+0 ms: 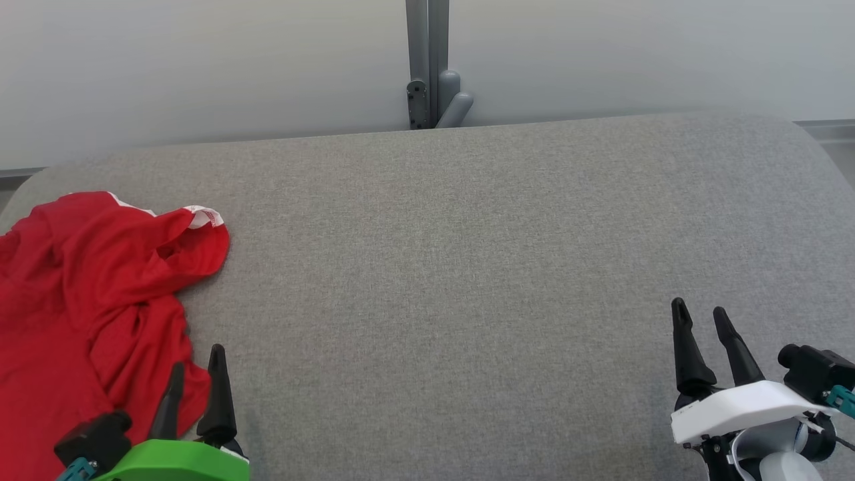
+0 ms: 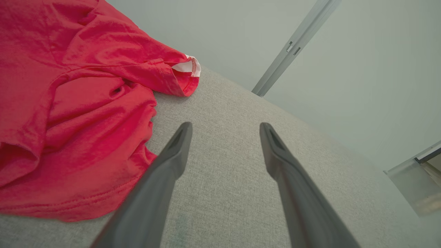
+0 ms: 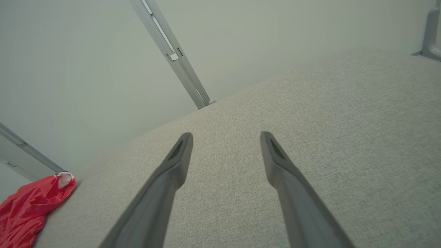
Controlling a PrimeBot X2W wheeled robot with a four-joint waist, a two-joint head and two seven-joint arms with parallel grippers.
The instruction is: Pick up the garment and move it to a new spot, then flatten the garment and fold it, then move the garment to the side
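The garment [image 1: 87, 300] is a crumpled red shirt with a white inner collar, lying at the left end of the grey padded surface [image 1: 467, 267]. Seen from the left wrist, the garment [image 2: 75, 103] spreads over the upper left, and it appears as a small red heap [image 3: 31, 210] at the lower left of the right wrist view. My left gripper [image 1: 197, 364] stands open at the shirt's near right edge, nothing between its fingers [image 2: 172, 162]. My right gripper [image 1: 701, 314] is open too, far off at the lower right above bare fabric, its fingers [image 3: 279, 165] empty.
A pale wall runs behind the surface, with a grey metal post [image 1: 427, 60] and bracket at its middle. The surface's far edge curves down at both ends. Broad bare fabric lies between the two grippers.
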